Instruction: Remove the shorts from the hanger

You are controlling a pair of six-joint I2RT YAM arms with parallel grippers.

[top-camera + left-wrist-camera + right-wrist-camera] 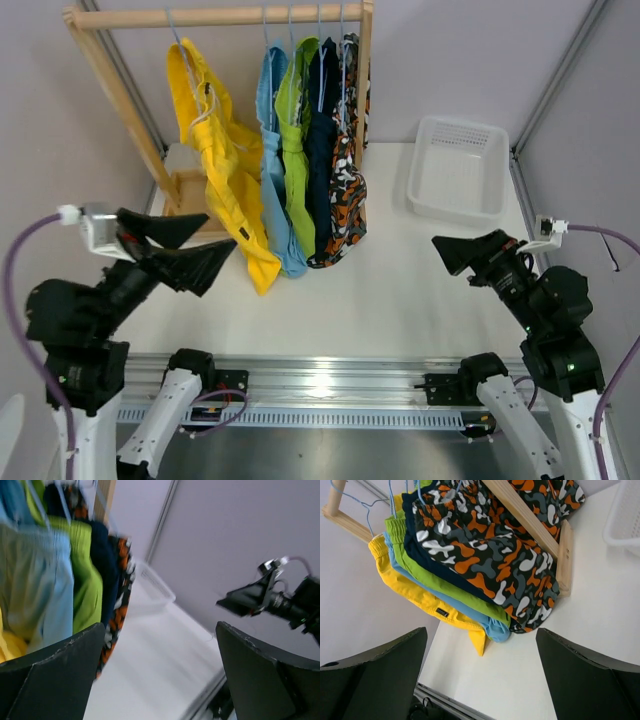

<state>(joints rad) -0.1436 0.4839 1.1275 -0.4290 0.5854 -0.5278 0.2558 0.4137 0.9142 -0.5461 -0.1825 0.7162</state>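
The yellow shorts (225, 170) are bright and plain, with a small black tag. The blue shorts (278, 200) are light, the green shorts (298, 180) lime, the navy shorts (321, 170) dark. The camouflage shorts (348, 195) mix orange, black, white and grey blotches. The rack (220, 16) is pale wood, the basket (455, 208) white, the table (400, 300) off-white.

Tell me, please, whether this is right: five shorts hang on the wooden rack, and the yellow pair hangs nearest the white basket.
Not quite: five shorts hang on the wooden rack, but the orange-patterned pair hangs nearest the white basket; the yellow pair is at the opposite end, as the top view shows.
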